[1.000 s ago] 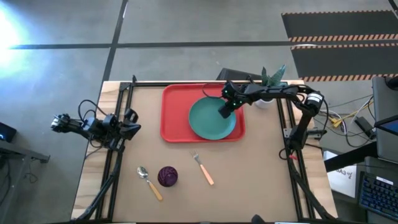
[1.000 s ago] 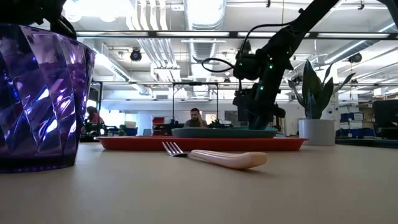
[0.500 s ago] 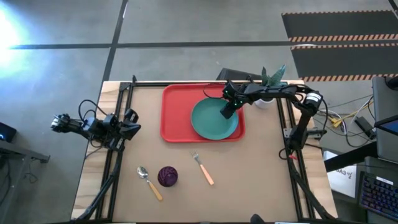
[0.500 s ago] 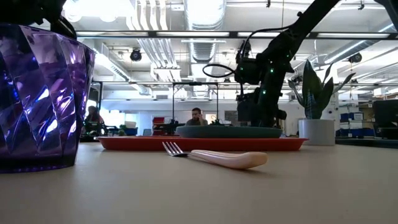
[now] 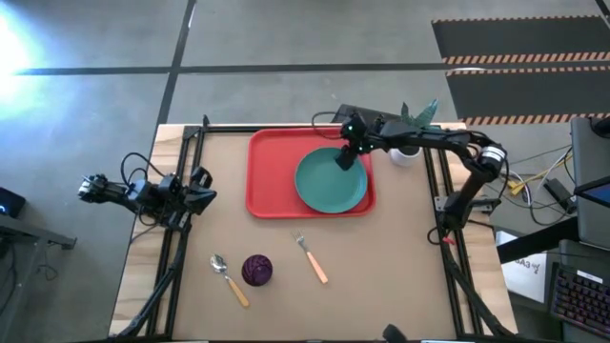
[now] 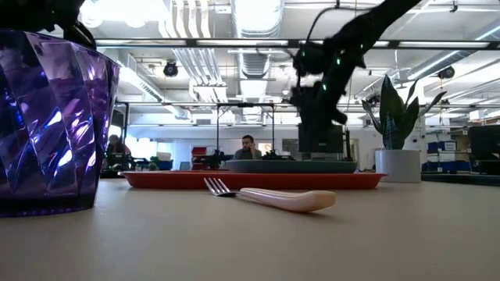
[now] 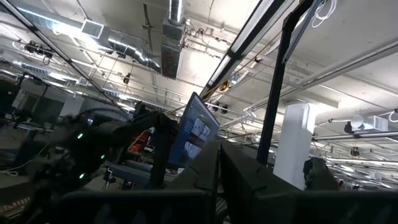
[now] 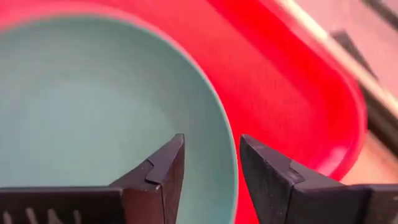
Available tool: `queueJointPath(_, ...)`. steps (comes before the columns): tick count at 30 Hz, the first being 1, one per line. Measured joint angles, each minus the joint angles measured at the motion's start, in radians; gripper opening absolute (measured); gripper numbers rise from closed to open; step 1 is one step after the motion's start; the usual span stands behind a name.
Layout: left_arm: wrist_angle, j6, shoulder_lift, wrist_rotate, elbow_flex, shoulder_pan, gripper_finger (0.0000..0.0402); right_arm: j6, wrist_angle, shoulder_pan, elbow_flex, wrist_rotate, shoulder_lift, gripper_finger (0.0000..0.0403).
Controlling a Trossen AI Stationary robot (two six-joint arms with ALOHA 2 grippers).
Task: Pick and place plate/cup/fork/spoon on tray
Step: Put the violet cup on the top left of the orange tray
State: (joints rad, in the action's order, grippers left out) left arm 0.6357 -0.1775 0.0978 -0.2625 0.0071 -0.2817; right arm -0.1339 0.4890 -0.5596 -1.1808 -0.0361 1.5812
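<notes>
High view: plate [image 5: 329,183] on tray [image 5: 272,171]; no writing legible.

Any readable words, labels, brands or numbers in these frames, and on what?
None can be read.
A screen in the left wrist view shows content too blurred to read.
The tray, plate and cup carry no visible markings.
</notes>
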Motion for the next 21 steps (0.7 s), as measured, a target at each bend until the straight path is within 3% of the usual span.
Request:
queueJointPath(4,-0.145,-0.117,0.011,-0.222,0.003,0.000,0.0000,-0.020,-0.003,0.014,-0.067,0.107,-0.055,0.0134)
queueJointPath(6,-0.264,-0.211,0.033,-0.281,0.012,0.000,0.0000,-0.021,-0.001,0.027,-0.104,0.159,-0.081,0.0130)
queueJointPath(11,-0.277,-0.362,0.155,-0.227,0.079,0.000,0.0000,0.031,-0.003,0.071,-0.200,0.226,-0.148,0.0130)
queueJointPath(16,-0.328,-0.366,0.326,-0.173,0.232,0.000,0.0000,0.043,0.004,0.103,-0.270,0.227,-0.192,0.0139)
queueJointPath(21,-0.682,-0.394,0.552,-0.172,0.496,0.000,0.0000,0.064,0.008,0.110,-0.294,0.225,-0.213,0.0141)
